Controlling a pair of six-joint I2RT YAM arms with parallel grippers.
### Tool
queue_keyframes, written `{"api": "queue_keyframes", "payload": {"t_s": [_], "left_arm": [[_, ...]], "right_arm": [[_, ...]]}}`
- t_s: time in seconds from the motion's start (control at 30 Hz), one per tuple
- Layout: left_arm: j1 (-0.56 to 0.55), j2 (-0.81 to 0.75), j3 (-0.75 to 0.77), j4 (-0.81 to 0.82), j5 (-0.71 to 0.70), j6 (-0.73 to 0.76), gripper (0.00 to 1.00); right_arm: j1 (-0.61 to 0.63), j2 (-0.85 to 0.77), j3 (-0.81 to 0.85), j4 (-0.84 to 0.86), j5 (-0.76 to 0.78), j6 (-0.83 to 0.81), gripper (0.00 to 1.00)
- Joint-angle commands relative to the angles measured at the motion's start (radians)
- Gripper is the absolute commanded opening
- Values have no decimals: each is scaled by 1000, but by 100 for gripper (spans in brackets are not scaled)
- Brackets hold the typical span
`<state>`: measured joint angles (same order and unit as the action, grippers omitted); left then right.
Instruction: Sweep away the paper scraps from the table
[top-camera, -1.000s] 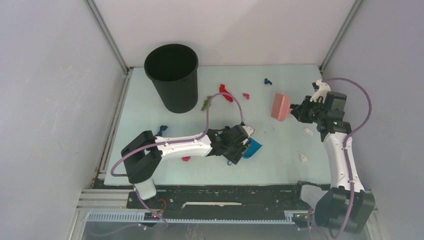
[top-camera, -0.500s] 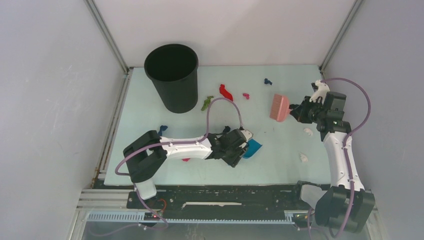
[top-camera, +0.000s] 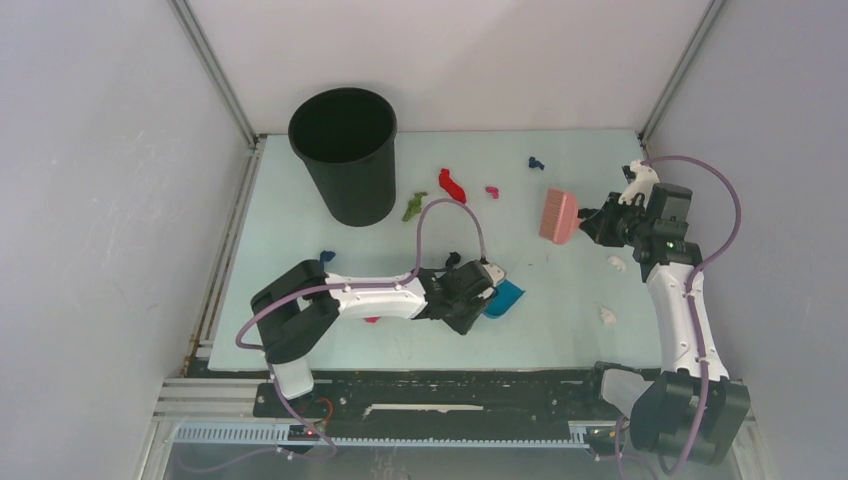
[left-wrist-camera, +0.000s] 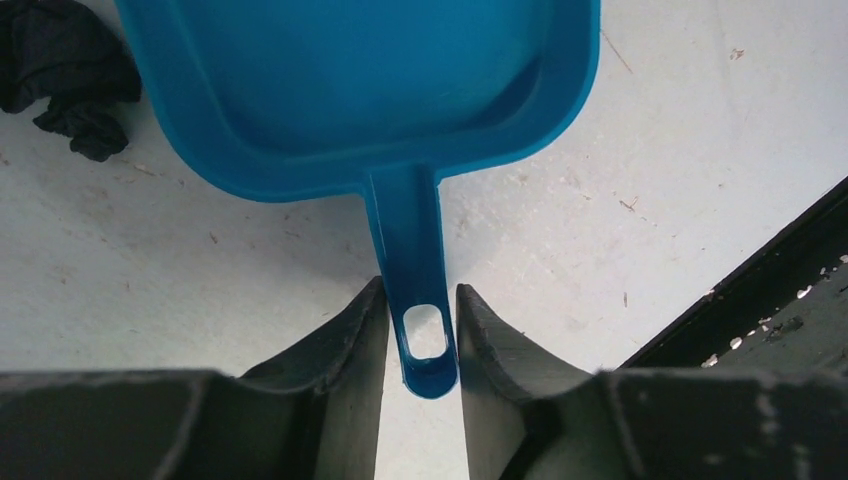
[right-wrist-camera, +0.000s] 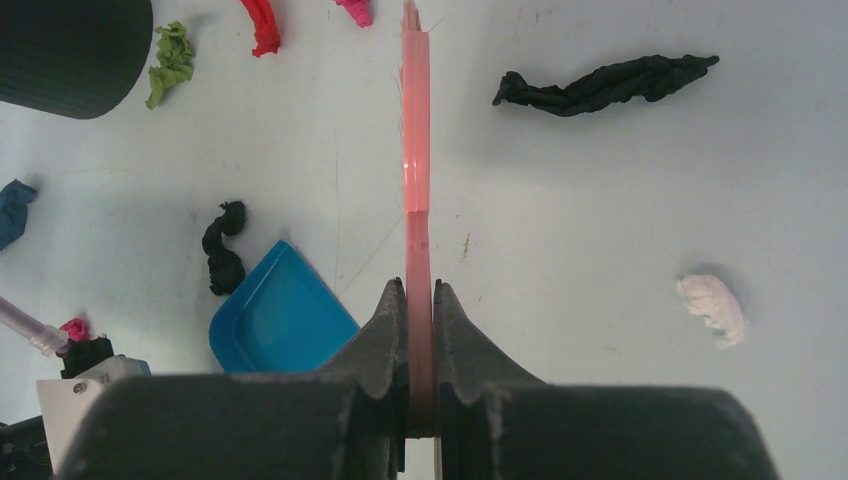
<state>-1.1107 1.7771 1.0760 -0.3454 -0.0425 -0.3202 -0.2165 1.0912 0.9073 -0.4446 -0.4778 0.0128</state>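
Now left fingers bracket dustpan handle.

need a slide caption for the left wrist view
Left gripper straddling the handle of the blue dustpan on the table, a black paper scrap beside the pan.

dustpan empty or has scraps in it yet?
Empty. The left wrist view shows the blue dustpan with a bare pan; a black scrap lies outside its rim on the table.
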Motion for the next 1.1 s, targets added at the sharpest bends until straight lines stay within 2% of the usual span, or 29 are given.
{"api": "queue_keyframes", "payload": {"t_s": [0.0, 0.1, 0.23, 0.3, 0.37, 0.43, 0.5, 0.6, 0.67, 0.77, 0.83, 0.9, 1.07], "left_arm": [[-13, -20, 59, -46, -34, 26, 33], [-17, -45, 98, -97, -44, 27, 28], [-18, -67, 170, -188, -68, 17, 22], [-19, -85, 176, -206, -65, 9, 16], [-18, -106, 162, -205, -55, -7, 7], [-20, -133, 132, -189, -40, -33, 1], [-23, -178, 93, -163, -34, -63, 0], [-34, -249, 36, -136, -53, -101, 0], [-45, -292, 4, -120, -65, -131, 0], [-70, -328, -32, -97, -74, -160, 0], [-90, -337, -50, -94, -88, -165, 0], [-108, -342, -61, -92, -112, -157, 0], [-118, -339, -74, -75, -104, -127, 0]], "right_arm": [[-4, -3, 4, 22, -18, -11, 0], [-4, -16, 6, 22, -13, -47, 0], [-1, -68, 85, -12, 79, -161, 0], [8, -93, 133, 13, 81, -269, 0], [58, -77, 224, 25, 148, -399, 0], [130, -21, 325, 17, 243, -529, 0], [203, 42, 397, 24, 331, -655, 0], [312, 136, 421, 143, 441, -882, 0], [349, 202, 445, 217, 504, -987, 0], [395, 330, 547, 182, 660, -1087, 0], [406, 386, 610, 104, 784, -1073, 0], [388, 396, 629, 16, 843, -990, 0], [270, 328, 629, -280, 884, -655, 0]]}}
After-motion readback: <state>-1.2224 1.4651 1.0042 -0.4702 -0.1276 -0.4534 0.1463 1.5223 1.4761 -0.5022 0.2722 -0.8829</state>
